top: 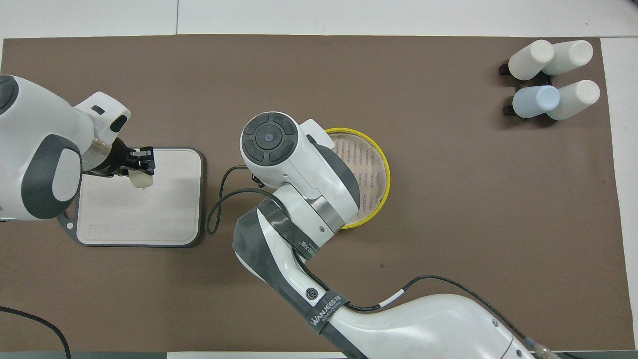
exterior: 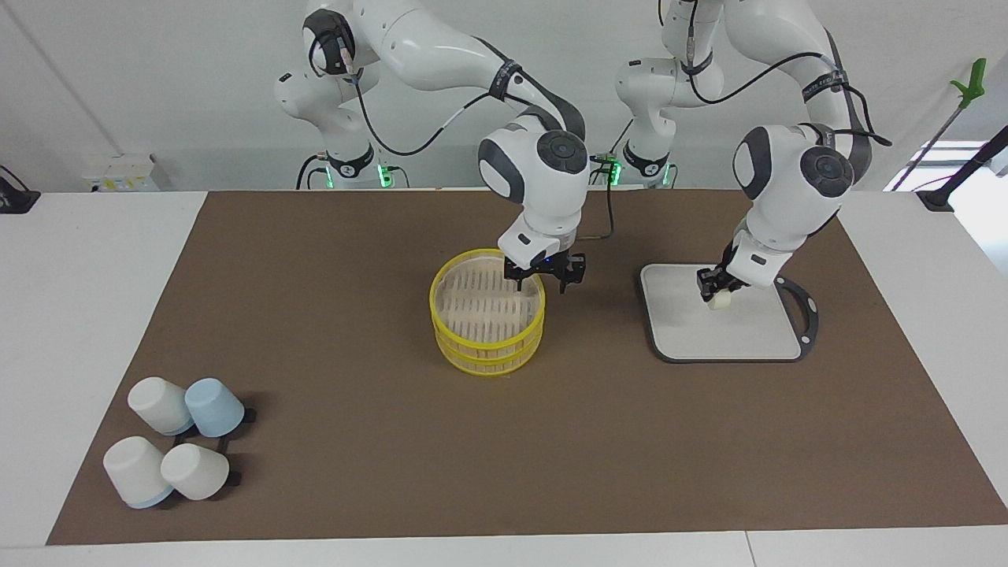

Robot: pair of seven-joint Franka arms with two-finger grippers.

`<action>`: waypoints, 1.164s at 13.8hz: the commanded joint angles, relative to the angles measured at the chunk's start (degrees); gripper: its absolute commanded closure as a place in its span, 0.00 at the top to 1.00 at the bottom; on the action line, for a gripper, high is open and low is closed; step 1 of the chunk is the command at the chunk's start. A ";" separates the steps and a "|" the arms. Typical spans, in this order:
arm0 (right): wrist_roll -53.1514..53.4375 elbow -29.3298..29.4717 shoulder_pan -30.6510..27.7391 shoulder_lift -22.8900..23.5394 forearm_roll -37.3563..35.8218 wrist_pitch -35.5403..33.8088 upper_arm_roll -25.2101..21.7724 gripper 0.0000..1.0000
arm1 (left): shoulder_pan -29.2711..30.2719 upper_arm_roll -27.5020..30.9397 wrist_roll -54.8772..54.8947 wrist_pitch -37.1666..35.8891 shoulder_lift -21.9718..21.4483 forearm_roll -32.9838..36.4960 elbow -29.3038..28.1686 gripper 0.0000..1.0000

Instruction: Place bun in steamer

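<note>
One bun [exterior: 716, 300] clenched in left gripper [exterior: 713, 293] jaws; two-tier steamer [exterior: 487, 323]; four cups [exterior: 175, 447]; right gripper [exterior: 542, 277] jaws spread.

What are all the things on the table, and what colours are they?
bun: one, cream-white, held up over the board.
steamer: one, tan with yellow rims, two stacked tiers, mid-table.
board: one, pale with dark grey rim, toward the left arm's end.
cups: four, three white and one pale blue, tipped on a black rack, toward the right arm's end, farther from the robots than the steamer.
mat: one, brown, covering the table.
left gripper: shut on the bun.
right gripper: open over the steamer's rim.
</note>
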 commanded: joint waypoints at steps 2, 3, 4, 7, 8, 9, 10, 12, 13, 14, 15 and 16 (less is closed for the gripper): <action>2.95 -3.00 0.63 -1.68 0.51 1.70 -0.17 0.19 | -0.83 0.66 -1.43 -3.18 0.32 -1.87 2.72 0.38; 3.84 -2.82 0.63 -1.68 0.42 1.52 -0.17 0.03 | -0.83 0.66 -1.43 -3.09 0.32 -1.96 2.72 0.38; 4.02 -2.82 0.63 -1.77 0.33 1.43 -0.17 0.00 | -0.83 0.66 -1.43 -3.00 0.32 -1.96 2.72 0.38; 3.76 -0.81 0.55 -2.12 0.33 -0.23 -0.08 0.00 | -0.83 0.66 -1.43 -2.91 0.24 -1.96 2.64 0.38; 3.50 0.33 0.11 -2.47 0.59 -1.28 -0.08 0.00 | -0.83 0.66 -1.43 -3.00 0.32 -2.05 2.64 0.38; 3.32 1.30 -0.68 -3.69 0.68 -2.60 -0.08 0.00 | -0.83 0.66 -1.61 -3.00 0.32 -2.14 2.81 0.38; 2.27 1.74 -1.99 -5.18 0.68 -3.92 -0.08 0.00 | -0.83 0.66 -2.48 -3.09 0.41 -3.27 3.42 0.38; -3.41 1.75 -6.29 -8.52 4.61 -5.07 -0.25 0.00 | -1.01 0.58 -3.88 -4.05 1.28 -4.68 5.79 0.38; -7.89 1.75 -9.01 -9.58 6.12 -5.94 -0.43 0.00 | -2.22 0.58 -6.42 -4.84 1.90 -4.69 7.63 0.38; -12.98 1.75 -11.73 -10.20 5.78 -7.86 -0.61 0.00 | -3.54 0.58 -8.10 -5.98 2.95 -5.03 10.08 0.38; -17.29 1.66 -13.76 -10.47 5.34 -8.93 -0.78 0.00 | -5.47 0.58 -9.50 -7.47 3.92 -5.30 12.63 0.38; -20.82 1.66 -16.13 -10.73 5.17 -9.46 -0.78 0.00 | -7.75 0.66 -12.91 -8.26 4.97 -5.74 15.09 0.38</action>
